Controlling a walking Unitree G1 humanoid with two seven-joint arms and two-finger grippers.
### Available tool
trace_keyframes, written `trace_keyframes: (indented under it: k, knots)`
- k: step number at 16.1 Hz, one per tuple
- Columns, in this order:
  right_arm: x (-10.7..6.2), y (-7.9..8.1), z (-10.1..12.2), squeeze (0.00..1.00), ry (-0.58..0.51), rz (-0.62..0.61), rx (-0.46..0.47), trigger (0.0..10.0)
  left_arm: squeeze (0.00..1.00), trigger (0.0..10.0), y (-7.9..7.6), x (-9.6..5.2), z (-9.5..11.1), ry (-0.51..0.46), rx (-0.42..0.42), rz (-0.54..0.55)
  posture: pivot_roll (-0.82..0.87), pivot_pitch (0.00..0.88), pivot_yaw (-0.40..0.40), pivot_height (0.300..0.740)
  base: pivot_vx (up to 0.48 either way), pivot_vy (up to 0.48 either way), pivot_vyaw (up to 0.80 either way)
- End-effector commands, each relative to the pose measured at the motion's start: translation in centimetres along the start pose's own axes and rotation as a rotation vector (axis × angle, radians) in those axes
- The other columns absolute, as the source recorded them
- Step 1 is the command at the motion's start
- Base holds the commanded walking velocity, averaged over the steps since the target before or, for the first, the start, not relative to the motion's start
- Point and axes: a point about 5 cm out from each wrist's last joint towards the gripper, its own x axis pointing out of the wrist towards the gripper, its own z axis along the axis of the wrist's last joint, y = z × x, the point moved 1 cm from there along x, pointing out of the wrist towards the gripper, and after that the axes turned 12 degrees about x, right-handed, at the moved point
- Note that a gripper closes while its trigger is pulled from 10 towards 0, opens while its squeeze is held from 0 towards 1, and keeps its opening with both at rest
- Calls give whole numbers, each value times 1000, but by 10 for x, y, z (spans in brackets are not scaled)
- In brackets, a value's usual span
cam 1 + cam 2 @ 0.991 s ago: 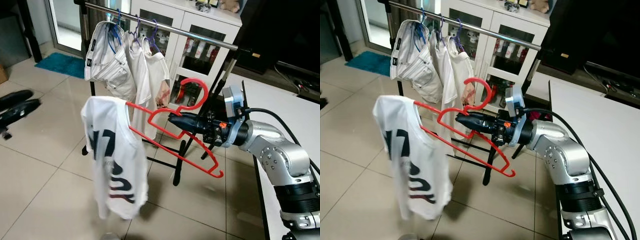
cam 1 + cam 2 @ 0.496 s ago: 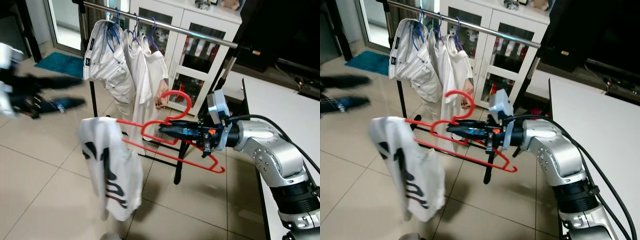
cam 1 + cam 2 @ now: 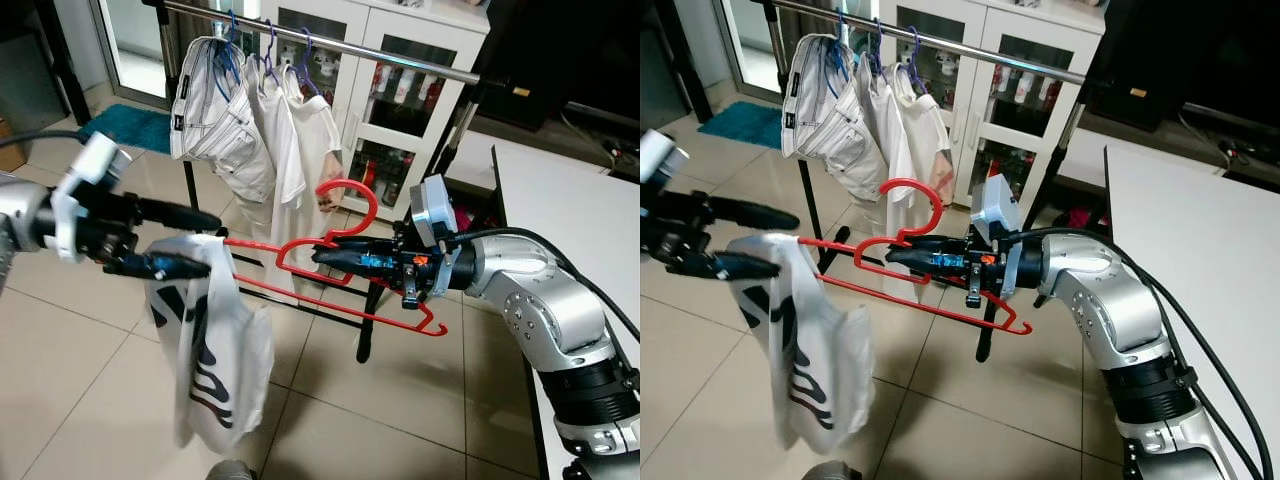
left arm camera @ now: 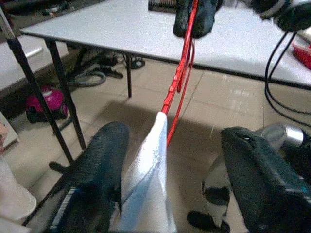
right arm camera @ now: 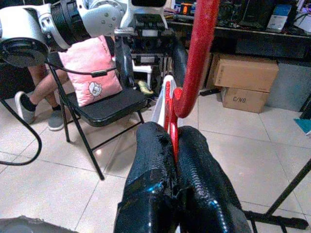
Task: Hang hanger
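Observation:
My right gripper [image 3: 325, 257] is shut on the neck of a red hanger [image 3: 345, 303], held out level in front of me below the clothes rail [image 3: 380, 58]. In the right wrist view the shut fingers [image 5: 155, 165] clamp the red hook's stem [image 5: 199, 53]. A white shirt with black print [image 3: 212, 360] droops from the hanger's far end. My left gripper [image 3: 212, 245] is open, one finger above and one below the shirt's top. In the left wrist view the shirt [image 4: 150, 194] hangs between the two fingers [image 4: 97, 179], beside the hanger [image 4: 177, 82].
White garments [image 3: 250, 130] hang at the rail's left end on purple hangers. Behind stands a white glass-door cabinet [image 3: 400, 90]; a white table [image 3: 570, 200] is to the right and a blue mat [image 3: 125, 128] lies far left. A person's leg [image 5: 34, 87] and a chair with a pink pillow [image 5: 92, 68] are nearby.
My left arm has come in from the left and its open fingers now flank the shirt's top. The right gripper has levelled and lowered the hanger slightly.

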Motion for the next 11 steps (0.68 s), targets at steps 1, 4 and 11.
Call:
trace_keyframes:
  k: [1, 4, 11]
  knots:
    - [0, 4, 8, 0, -12, 16, -53, 10000, 0, 0, 1, 1, 4, 30, 32, -13, 60, 0, -63, 740, 0, 0, 0]
    - [0, 3, 5, 0, 6, 25, -57, 10000, 0, 0, 2, -2, 3, 48, 31, -22, 64, 0, -66, 740, 0, 0, 0]
    - [0, 3, 4, 0, 16, 32, -60, 10000, 0, 0, 0, -12, -15, 99, 17, -9, 65, 0, -66, 740, 0, 0, 0]
